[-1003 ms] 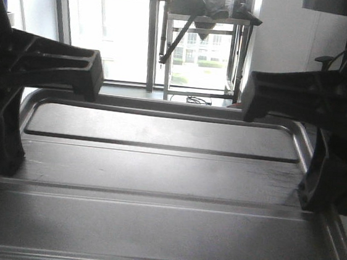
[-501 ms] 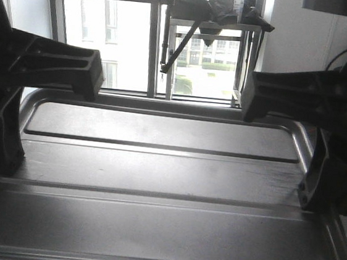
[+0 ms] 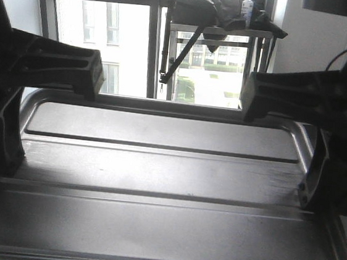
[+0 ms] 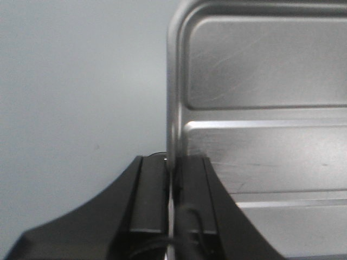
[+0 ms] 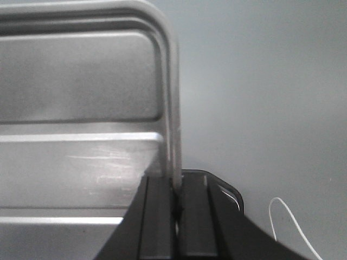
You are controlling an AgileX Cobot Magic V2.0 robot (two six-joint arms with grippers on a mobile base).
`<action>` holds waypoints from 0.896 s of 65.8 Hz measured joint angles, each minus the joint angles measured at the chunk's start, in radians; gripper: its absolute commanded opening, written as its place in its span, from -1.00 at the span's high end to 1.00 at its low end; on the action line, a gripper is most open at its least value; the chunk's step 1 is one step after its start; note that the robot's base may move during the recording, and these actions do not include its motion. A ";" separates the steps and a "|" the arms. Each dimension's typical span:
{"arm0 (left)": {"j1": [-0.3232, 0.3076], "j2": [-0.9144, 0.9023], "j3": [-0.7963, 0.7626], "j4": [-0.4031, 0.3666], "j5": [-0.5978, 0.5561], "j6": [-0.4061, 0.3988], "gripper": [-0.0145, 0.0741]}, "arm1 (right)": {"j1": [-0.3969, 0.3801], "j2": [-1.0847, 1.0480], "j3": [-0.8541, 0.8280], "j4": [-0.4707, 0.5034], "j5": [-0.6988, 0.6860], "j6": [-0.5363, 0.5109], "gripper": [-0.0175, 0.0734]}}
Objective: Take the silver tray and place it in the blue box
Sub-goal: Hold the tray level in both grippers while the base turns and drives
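Silver metal, one item: the silver tray, held between my two grippers in front of a window. My left gripper is clamped on its left rim, and my right gripper is clamped on its right rim.

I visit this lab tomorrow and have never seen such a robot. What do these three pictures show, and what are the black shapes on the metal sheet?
This is a two-armed robot. The wide picture looks forward from its body: the black shapes are its arms, holding a silver tray by its two short ends, with a window behind. The other two come from cameras on the wrists. One shows the left gripper pinching the tray's rim between its fingers; the other shows the right gripper doing the same at the opposite end. Beyond the tray there is plain grey and a thin white cable. No box is in view.
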 measured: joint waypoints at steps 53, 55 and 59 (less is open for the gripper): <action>0.000 0.000 0.000 0.000 0.000 0.000 0.71 | 0.000 0.000 0.000 0.000 0.000 0.000 0.47; 0.000 0.000 0.000 0.000 0.000 0.000 0.71 | 0.000 0.000 0.000 0.000 0.000 0.000 0.47; 0.000 0.000 0.000 0.000 0.000 0.000 0.71 | 0.000 0.000 0.000 0.000 0.000 0.000 0.47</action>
